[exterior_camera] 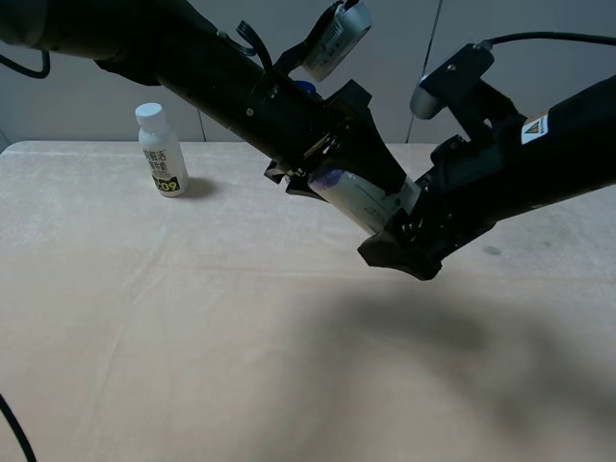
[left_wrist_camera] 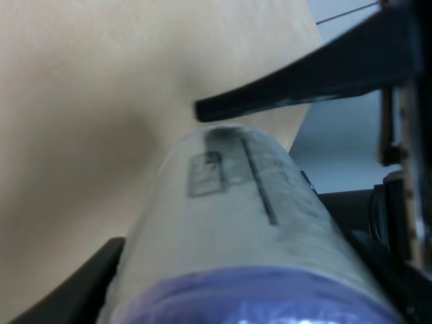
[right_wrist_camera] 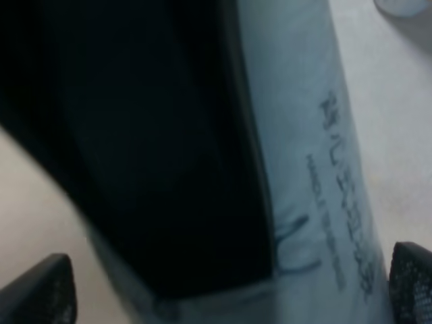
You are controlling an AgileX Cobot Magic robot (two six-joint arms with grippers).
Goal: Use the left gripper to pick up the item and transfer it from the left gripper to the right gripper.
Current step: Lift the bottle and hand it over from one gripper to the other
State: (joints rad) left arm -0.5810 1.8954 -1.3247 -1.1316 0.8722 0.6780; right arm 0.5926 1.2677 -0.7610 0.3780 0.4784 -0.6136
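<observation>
The item (exterior_camera: 371, 204), a cream-white cylinder with a purple end, hangs tilted in mid-air above the table's middle. My left gripper (exterior_camera: 351, 188) is shut on it near the purple end. The left wrist view shows the item (left_wrist_camera: 236, 223) close up, with one black finger (left_wrist_camera: 304, 88) alongside it. My right gripper (exterior_camera: 409, 229) sits at the item's other end, its jaws spread on either side. In the right wrist view the item (right_wrist_camera: 317, 135) and the left gripper's dark finger (right_wrist_camera: 148, 148) lie between the right fingertips (right_wrist_camera: 412, 277), with a gap at one side.
A white bottle with a white cap (exterior_camera: 161, 151) stands upright at the table's back left. A dark blue cap (exterior_camera: 305, 87) peeks out behind the left arm. The beige table (exterior_camera: 144, 318) spreads below both arms, which cross its middle.
</observation>
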